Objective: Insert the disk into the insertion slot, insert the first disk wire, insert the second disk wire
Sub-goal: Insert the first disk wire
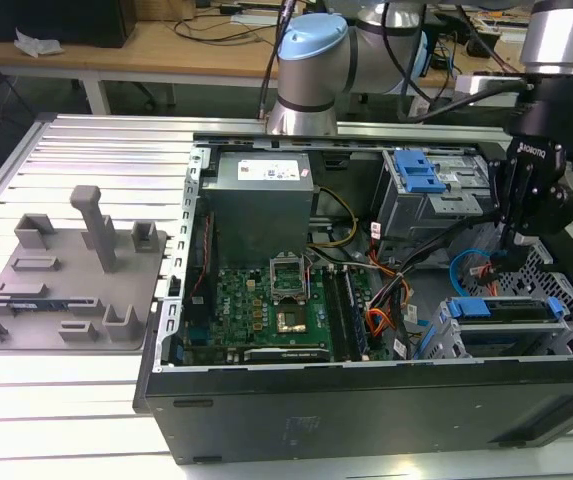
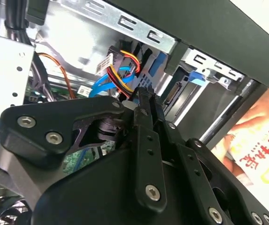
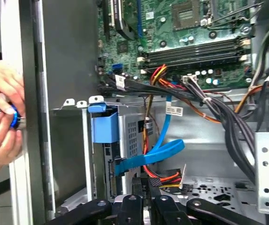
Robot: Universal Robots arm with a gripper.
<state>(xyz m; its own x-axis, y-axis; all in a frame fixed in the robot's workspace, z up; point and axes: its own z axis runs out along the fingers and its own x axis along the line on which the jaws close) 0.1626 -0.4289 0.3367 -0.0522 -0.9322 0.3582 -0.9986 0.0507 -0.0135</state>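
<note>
open computer case (image 1: 366, 410) lying on a slotted metal tabletop (image 1: 96, 160), with a grey fixture plate (image 1: 66, 275) beside it at the exterior view's left. green circuit board (image 1: 266, 305) in the case floor. arm reaches down into the case at the exterior view's right. hard drive (image 1: 506, 310) in its blue frame stands on edge inside the drive cage (image 1: 538, 262), near corner of the case. claw (image 1: 507, 258) hangs just past the cage's far end. in the second wrist view its fingers (image 2: 143, 122) are drawn together. in the first wrist view they pinch the small black plug of the orange-red wires (image 3: 168, 178), close to the drive's back edge; cannot tell if the plug touches it. light-blue cable (image 3: 165, 150) loops just beside, its end against that same edge. a person's hands (image 3: 3, 89) are at the case's outer wall, around a small blue object.
</note>
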